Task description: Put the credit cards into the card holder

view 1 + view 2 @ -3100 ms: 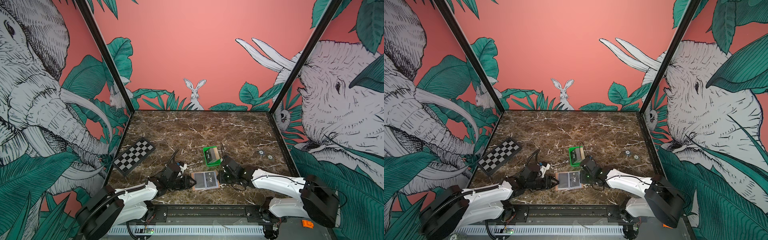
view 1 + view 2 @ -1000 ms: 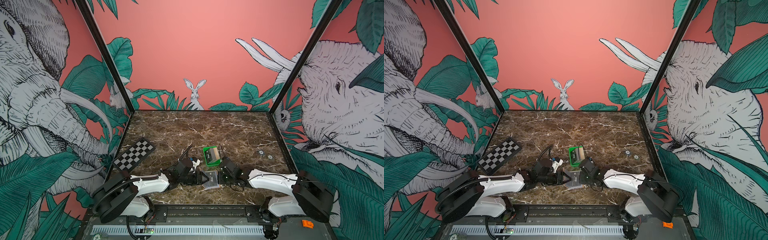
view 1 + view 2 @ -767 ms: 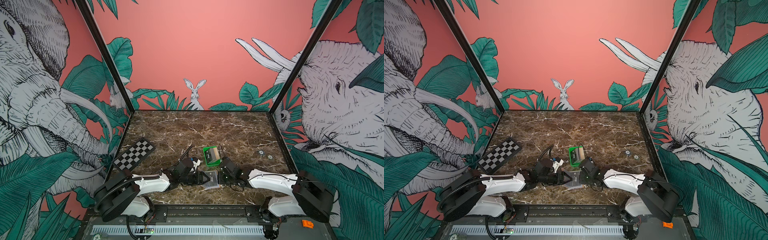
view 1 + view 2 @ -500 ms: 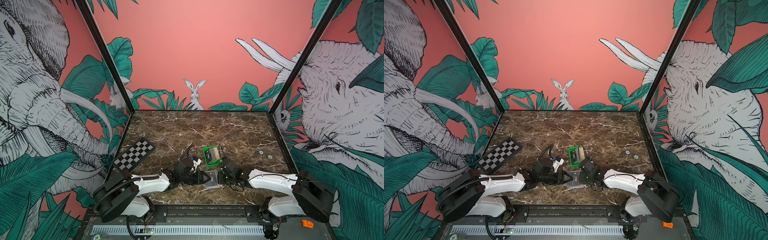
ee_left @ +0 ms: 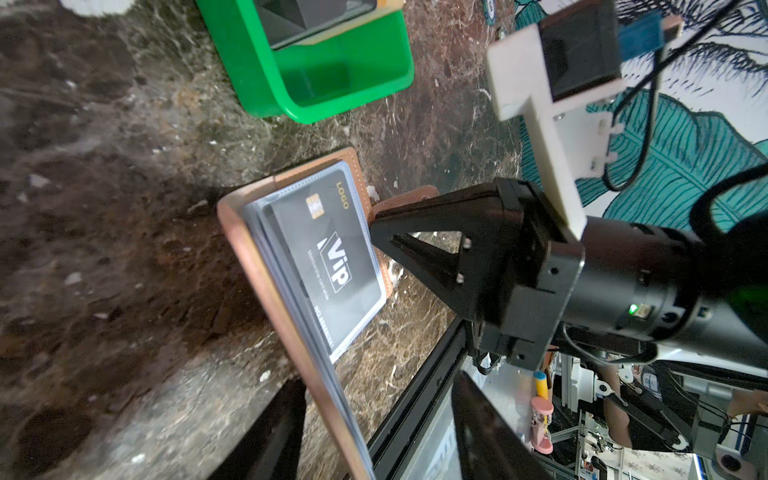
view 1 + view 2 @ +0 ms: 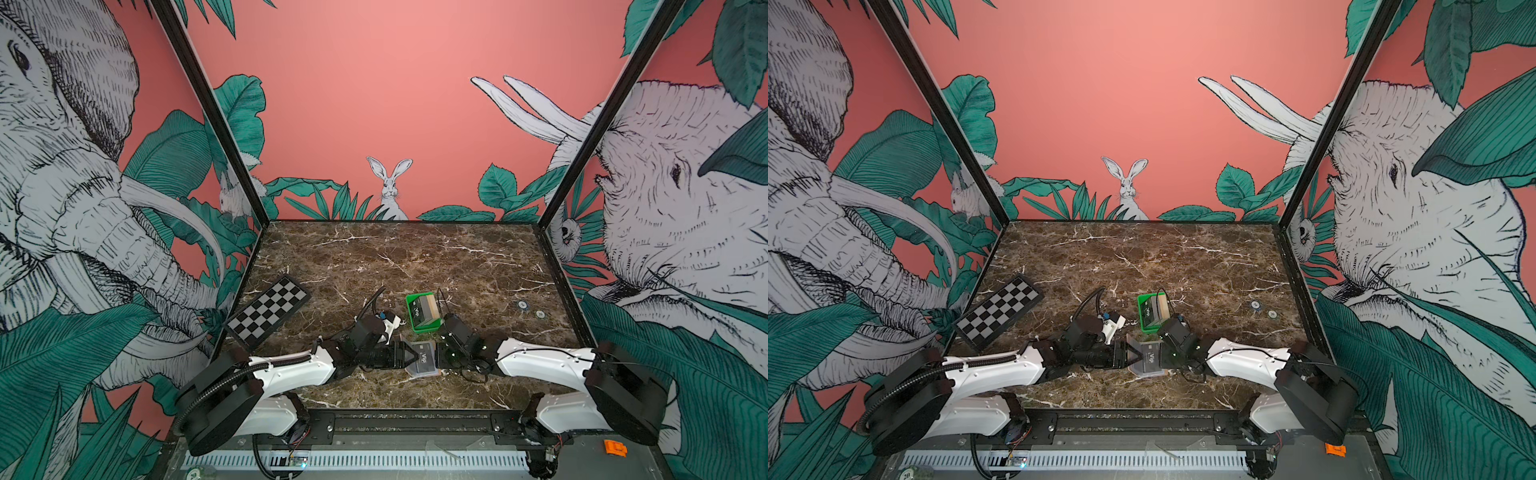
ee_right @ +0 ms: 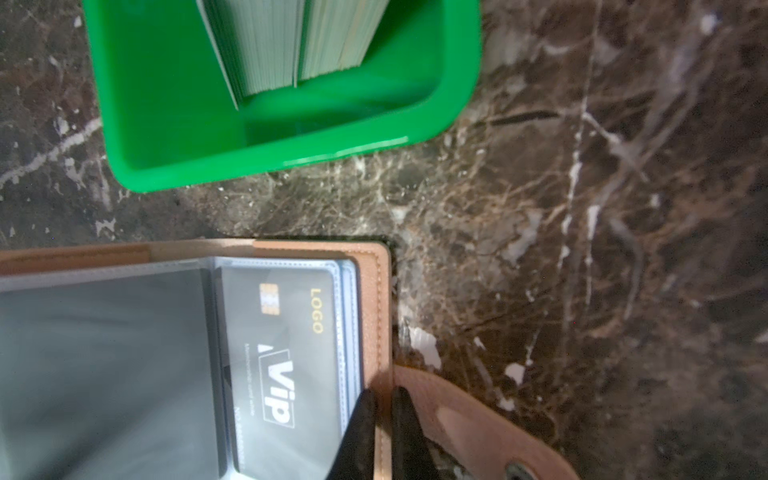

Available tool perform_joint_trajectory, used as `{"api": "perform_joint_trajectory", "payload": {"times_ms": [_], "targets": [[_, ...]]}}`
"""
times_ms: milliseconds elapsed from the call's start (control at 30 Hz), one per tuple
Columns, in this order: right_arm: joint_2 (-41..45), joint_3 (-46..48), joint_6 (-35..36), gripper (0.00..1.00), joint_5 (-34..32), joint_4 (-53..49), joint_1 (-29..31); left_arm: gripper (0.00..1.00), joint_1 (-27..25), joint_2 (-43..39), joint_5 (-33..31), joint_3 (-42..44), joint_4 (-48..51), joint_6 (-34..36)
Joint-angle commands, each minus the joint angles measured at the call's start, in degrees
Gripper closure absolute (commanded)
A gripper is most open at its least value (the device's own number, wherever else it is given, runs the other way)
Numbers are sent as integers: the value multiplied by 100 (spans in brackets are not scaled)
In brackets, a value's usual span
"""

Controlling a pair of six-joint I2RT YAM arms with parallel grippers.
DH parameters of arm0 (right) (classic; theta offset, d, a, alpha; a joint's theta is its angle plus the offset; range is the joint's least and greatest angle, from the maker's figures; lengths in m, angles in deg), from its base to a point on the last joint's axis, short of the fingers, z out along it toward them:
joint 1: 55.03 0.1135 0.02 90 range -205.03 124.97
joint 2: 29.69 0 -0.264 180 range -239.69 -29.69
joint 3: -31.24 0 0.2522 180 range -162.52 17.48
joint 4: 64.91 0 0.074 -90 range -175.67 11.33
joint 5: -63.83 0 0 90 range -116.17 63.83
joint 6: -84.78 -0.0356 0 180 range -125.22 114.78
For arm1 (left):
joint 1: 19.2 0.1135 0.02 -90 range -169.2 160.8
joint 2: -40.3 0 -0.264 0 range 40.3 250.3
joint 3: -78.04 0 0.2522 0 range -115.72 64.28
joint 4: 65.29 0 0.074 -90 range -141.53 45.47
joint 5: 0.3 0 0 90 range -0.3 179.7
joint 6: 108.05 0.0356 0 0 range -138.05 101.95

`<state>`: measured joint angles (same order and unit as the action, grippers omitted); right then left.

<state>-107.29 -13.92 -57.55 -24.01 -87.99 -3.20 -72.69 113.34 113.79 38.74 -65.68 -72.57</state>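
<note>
I see the tan card holder (image 7: pixel 376 299) half open, black VIP card (image 7: pixel 286 353) pocketed, its edge in my right gripper (image 7: pixel 383 399).

Top views look down; wrist views closely share the card holder (image 7: pixel 376 307).

Both arms as I see them on my remote feed.
(a) The left arm (image 6: pixel 291 368) and the right arm (image 6: pixel 540 361) have glossy white link shells dotted with small dark screws, joined by matte black drum-shaped joint housings (image 6: pixel 623 390).
(b) A ribbed black hose (image 6: pixel 216 384) lies along the left arm. Thin black wires (image 6: pixel 473 376) hang at the right wrist.
(c) The left gripper (image 6: pixel 409 355) and the right gripper (image 5: pixel 372 222) are black. The fingers are hollow triangular frames, and I count two silver screws (image 5: pixel 465 245) on one.
(d) A white camera bracket (image 5: pixel 536 104) carries a blue plug (image 5: pixel 640 31). A green light (image 5: pixel 633 308) glows on the black wrist barrel.
</note>
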Motion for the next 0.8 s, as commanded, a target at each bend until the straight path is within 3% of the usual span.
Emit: {"api": "perform_joint_trajectory", "payload": {"times_ms": [0, 333, 467, 767], "targets": [[85, 90, -55, 89, -72, -109, 60, 44, -22, -61, -80, -92, -232, 109], [112, 87, -67, 89, -93, -153, 59, 46, -69, 23, -113, -221, -356, 220], [61, 45, -51, 89, -79, -147, 68, 40, -147, 83, -133, -358, -315, 264], [67, 36, -46, 89, -84, -111, 68, 38, -328, 373, -160, -636, -322, 311]]}}
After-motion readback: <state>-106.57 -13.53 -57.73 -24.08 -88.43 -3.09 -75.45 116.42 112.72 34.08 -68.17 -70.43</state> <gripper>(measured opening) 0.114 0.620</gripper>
